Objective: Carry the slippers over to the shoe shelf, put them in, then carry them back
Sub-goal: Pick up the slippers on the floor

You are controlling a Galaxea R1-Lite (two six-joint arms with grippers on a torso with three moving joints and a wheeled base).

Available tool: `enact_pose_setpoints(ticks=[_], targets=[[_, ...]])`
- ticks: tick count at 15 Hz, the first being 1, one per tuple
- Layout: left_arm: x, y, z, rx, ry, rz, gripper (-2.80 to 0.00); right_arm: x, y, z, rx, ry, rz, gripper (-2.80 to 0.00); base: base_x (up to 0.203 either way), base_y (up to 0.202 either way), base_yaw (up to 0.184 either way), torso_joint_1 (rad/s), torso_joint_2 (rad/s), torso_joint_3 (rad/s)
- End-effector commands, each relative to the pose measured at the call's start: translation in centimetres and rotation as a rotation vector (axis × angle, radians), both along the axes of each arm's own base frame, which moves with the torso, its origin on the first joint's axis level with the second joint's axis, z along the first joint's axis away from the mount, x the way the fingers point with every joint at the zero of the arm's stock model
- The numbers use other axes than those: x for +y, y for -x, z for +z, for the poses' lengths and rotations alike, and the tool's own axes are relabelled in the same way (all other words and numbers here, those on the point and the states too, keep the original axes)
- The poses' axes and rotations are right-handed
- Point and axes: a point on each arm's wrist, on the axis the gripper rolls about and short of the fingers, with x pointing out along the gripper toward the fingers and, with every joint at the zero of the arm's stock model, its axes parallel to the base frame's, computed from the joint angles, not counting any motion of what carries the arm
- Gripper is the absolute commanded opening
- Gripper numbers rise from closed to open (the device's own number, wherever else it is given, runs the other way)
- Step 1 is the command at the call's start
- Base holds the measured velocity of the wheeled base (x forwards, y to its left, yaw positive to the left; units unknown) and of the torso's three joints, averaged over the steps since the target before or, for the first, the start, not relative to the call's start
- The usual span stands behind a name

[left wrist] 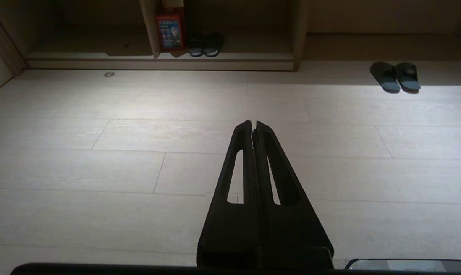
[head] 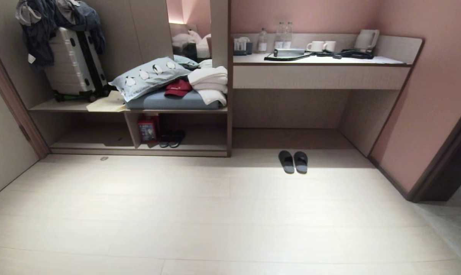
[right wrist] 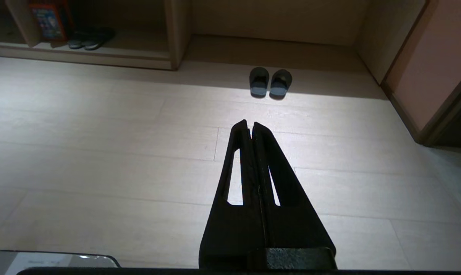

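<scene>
Head view: the slippers lie side by side on the pale floor, centre-right of the frame, just in front of the tall open recess under the worktop; neither tool shows in this view. The shoe shelf sits low at left-centre, with its base board along the floor and a vertical divider; right of the divider stand a red box and a second dark pair of slippers. On the ledge above the shelf: a suitcase at upper left, a pillow, a red cap, folded white towels. On the worktop at upper right: bottles, two cups, a kettle.

Left wrist view: left tool at lower centre, its two dark fingers pressed together, gripping nothing, hanging over bare floor; the slippers are at upper right of the frame, well apart from the tool; the shoe shelf runs along the top edge, with the red box and the other pair inside.

Right wrist view: right tool at lower centre, fingers pressed together, empty; the slippers lie above the tool tips in the frame, apart from them, at the edge of the shadow under the recess; the shoe shelf is at upper left.
</scene>
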Motion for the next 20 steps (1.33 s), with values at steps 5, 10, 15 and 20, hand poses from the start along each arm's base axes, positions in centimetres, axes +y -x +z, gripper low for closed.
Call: enact_pose_setpoints(ticks=[5, 10, 15, 20], targets=[[0.0, -0.02, -0.04, 0.002, -0.001, 0.0, -2.8, 0.0, -0.02, -0.04, 0.003, 0.0, 0.0, -2.8, 0.195, 0.0, -0.001, 0.002, 0.0, 0.005], [0.0, -0.02, -0.04, 0.002, -0.001, 0.0, -2.8, 0.0, -0.02, -0.04, 0.003, 0.0, 0.0, -2.8, 0.194, 0.0, 0.0, 0.003, 0.0, 0.004], [0.0, -0.02, -0.04, 0.002, -0.001, -0.001, -2.8, 0.0, -0.02, -0.04, 0.003, 0.0, 0.0, -2.8, 0.196, 0.0, 0.0, 0.002, 0.0, 0.004], [0.0, -0.02, -0.04, 0.002, -0.001, 0.0, -2.8, 0.0, -0.02, -0.04, 0.003, 0.0, 0.0, -2.8, 0.198, 0.0, -0.001, 0.003, 0.0, 0.001]])
